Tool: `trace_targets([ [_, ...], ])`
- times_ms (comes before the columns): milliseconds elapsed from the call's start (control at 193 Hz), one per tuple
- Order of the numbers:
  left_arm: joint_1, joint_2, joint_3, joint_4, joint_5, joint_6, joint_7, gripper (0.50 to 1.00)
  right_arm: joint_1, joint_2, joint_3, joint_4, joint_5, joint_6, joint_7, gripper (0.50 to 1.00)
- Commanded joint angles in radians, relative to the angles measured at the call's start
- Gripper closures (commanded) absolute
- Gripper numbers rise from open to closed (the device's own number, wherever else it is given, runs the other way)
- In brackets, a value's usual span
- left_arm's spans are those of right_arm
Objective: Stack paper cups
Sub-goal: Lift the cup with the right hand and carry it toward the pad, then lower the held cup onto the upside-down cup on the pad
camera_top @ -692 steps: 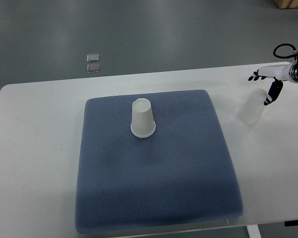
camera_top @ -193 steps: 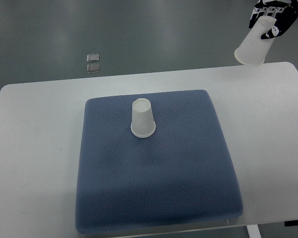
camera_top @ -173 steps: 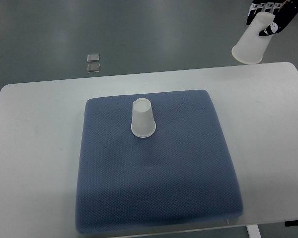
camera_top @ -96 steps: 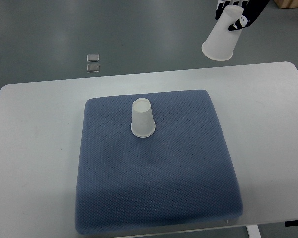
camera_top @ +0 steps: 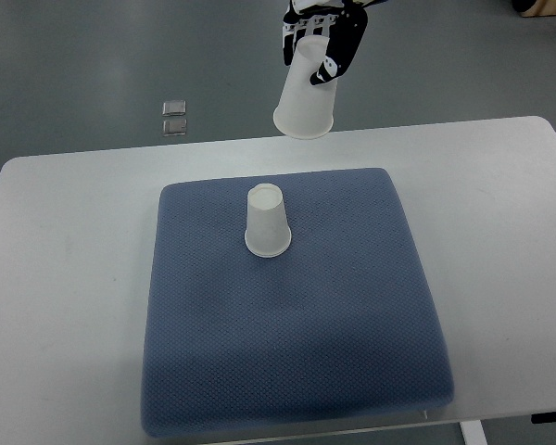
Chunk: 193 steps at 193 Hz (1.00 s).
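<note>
My right hand (camera_top: 322,32) had its fingers (camera_top: 332,61) wrapped around a paper cup (camera_top: 307,93), mouth down and tilted, held in the air over the far edge of the table (camera_top: 65,278). The second cup (camera_top: 266,221) stood upside down on the blue mat (camera_top: 296,324), nearer and a little left of the one I held.

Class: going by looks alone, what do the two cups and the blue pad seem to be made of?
Held cup and standing cup: likely paper, matte white, thin walls. Pad: apparently woven or mesh fabric, matte blue-grey with a fine dotted texture and soft rounded edges; any padding inside cannot be seen.
</note>
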Motion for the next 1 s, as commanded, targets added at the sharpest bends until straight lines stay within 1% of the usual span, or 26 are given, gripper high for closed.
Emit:
trace_targets([
  [0, 0.000, 0.000, -0.003, 0.000, 0.000, 0.000, -0.001, 0.500, -0.001, 0.041, -0.002, 0.001, 0.038, -0.019, 0.000, 0.893],
  [316, 0.000, 0.000, -0.003, 0.000, 0.000, 0.000, 0.000, 0.500, -0.014, 0.130, -0.009, 0.003, 0.127, -0.072, 0.000, 0.893],
  [632, 0.000, 0.000, -0.005, 0.000, 0.000, 0.000, 0.000, 0.500, -0.052, 0.207, -0.023, 0.003, 0.162, -0.096, 0.001, 0.893],
  [995, 0.002, 0.000, -0.005, 0.000, 0.000, 0.000, 0.000, 0.500, -0.078, 0.231, -0.052, 0.003, 0.162, -0.135, 0.001, 0.889],
])
